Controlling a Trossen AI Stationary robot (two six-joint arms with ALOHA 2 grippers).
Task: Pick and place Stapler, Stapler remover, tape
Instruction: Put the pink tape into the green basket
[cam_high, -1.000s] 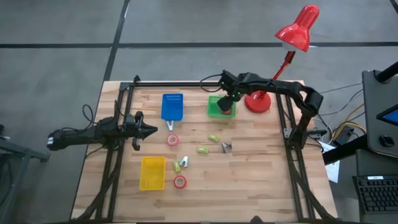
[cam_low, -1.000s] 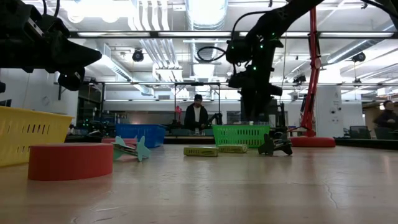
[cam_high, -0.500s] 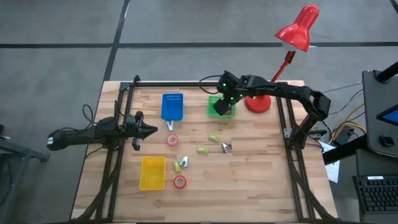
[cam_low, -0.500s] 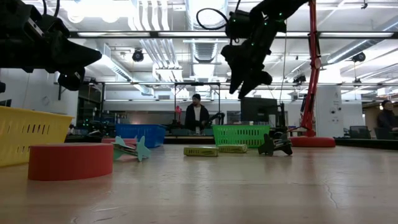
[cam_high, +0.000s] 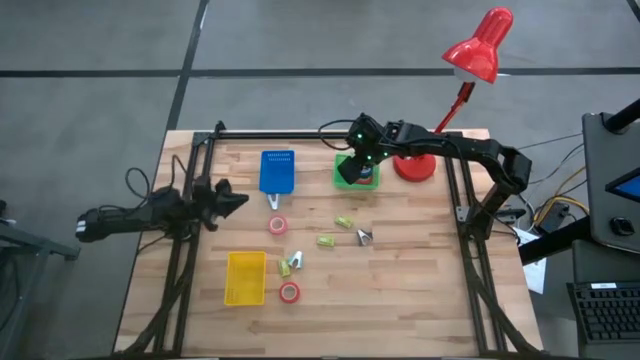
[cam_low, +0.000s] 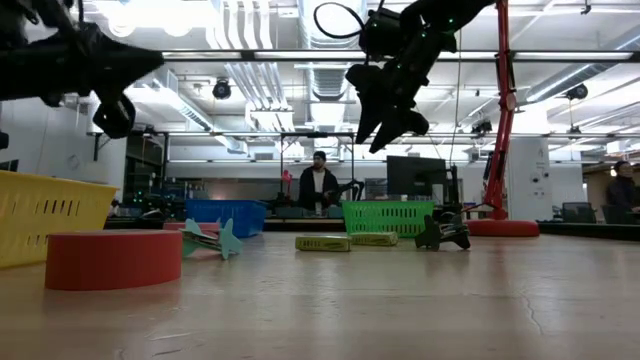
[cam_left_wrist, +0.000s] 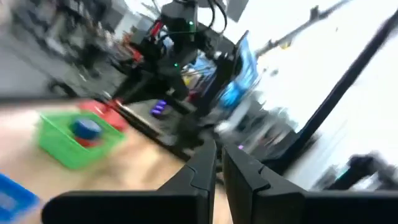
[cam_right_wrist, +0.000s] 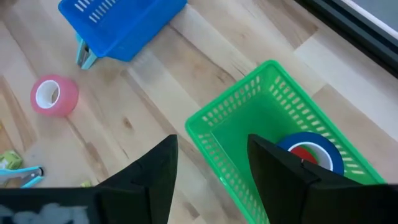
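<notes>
My right gripper (cam_right_wrist: 211, 180) is open and holds nothing; it hangs high above the green bin (cam_high: 368, 183), over the bin's left side (cam_low: 385, 110). In that bin a blue tape roll (cam_right_wrist: 309, 149) lies on top of a red one. Two more red rolls rest flat on the table (cam_high: 278, 225) (cam_high: 289, 292). Yellow-green staplers (cam_high: 326, 240) and stapler removers (cam_high: 365, 237) (cam_right_wrist: 84, 53) lie scattered mid-table. My left gripper (cam_high: 235, 198) is shut and hovers over the table's left part (cam_left_wrist: 219, 169).
A blue bin (cam_high: 277, 170) stands at the far edge and a yellow bin (cam_high: 245, 277) near the front left. A red desk lamp (cam_high: 415, 165) stands right of the green bin. Bare wood lies along the near edge and on the right. A person sits in the room behind (cam_low: 316, 185).
My right gripper has risen out of the green bin and shifted slightly toward the table's left, tipping as it went. My left gripper has swung a little toward the far edge and upward. The things on the table have stayed where they were.
</notes>
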